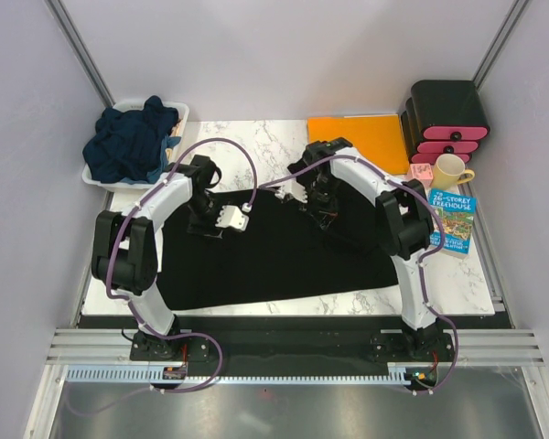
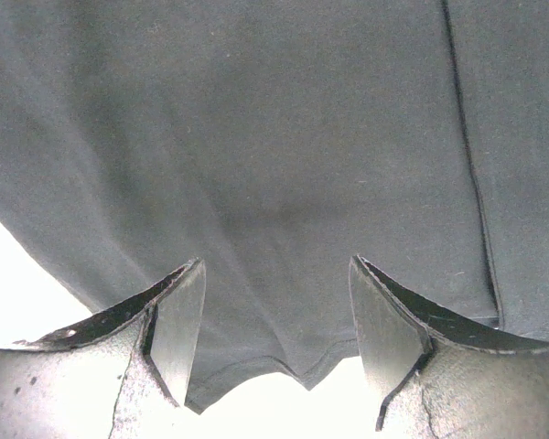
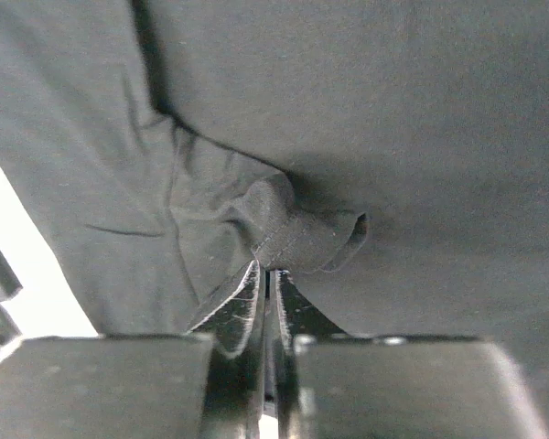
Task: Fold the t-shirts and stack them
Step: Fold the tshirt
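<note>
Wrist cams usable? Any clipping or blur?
Left wrist: table clips to white beside the black t-shirt, cloth reads flat grey. Right wrist: same white clipping at left edge; right tool sharp at its tips, foreground soft. Top external: even light, sharp.

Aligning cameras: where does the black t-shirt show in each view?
Top external: black t-shirt spread flat at centre.
Left wrist: fills the frame beyond the open left pincer.
Right wrist: fills the frame; right pincer shut on a bunched fold.
Shared landmark: bright table along the shirt's edge.
</note>
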Controlling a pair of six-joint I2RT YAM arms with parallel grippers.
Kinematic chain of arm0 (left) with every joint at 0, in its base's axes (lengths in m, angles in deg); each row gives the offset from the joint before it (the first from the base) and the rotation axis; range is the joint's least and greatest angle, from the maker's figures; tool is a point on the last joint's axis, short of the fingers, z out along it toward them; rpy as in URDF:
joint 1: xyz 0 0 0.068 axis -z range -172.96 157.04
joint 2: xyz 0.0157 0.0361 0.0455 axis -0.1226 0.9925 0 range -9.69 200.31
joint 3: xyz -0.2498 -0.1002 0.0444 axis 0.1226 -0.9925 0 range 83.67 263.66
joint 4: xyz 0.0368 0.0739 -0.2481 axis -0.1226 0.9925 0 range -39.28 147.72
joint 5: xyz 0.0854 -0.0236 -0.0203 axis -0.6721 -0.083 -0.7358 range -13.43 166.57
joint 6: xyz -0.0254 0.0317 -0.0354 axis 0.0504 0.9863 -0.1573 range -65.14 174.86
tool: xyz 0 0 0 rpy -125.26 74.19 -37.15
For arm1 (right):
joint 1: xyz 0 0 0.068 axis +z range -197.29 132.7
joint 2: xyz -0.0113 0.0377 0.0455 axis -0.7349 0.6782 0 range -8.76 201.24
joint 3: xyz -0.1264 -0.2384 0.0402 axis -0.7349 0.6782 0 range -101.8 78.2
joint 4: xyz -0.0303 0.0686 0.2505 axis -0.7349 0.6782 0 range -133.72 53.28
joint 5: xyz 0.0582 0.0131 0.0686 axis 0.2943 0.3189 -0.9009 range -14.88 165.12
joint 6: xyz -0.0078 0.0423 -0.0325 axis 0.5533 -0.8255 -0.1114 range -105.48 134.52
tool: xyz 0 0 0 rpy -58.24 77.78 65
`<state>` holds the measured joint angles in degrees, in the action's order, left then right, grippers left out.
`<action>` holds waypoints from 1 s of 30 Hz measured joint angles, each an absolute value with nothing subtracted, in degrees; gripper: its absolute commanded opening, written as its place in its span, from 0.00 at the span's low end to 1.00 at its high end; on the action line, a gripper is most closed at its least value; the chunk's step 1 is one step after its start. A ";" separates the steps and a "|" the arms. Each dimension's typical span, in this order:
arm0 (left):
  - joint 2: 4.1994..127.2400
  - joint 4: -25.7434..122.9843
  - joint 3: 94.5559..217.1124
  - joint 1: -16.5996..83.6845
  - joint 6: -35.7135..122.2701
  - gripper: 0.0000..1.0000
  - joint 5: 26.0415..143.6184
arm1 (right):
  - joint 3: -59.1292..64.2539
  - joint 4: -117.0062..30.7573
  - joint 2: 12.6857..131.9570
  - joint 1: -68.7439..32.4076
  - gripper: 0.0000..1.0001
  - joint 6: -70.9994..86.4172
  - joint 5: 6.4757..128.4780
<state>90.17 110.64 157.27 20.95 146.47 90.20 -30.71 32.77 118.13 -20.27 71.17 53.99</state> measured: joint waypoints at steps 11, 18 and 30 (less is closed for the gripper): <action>90.19 110.62 157.49 20.95 146.47 0.71 90.22 | -11.21 12.97 108.97 -16.42 0.39 73.83 75.41; 91.65 110.60 158.86 21.46 146.47 0.71 90.24 | -4.04 -8.02 102.85 -15.79 0.36 72.26 86.17; 92.44 110.60 159.96 21.92 146.45 0.71 90.22 | -7.30 -11.99 102.42 -17.51 0.43 65.64 86.76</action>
<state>92.44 110.60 159.96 21.92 146.45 90.22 -7.30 -11.99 102.42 -17.51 65.64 86.76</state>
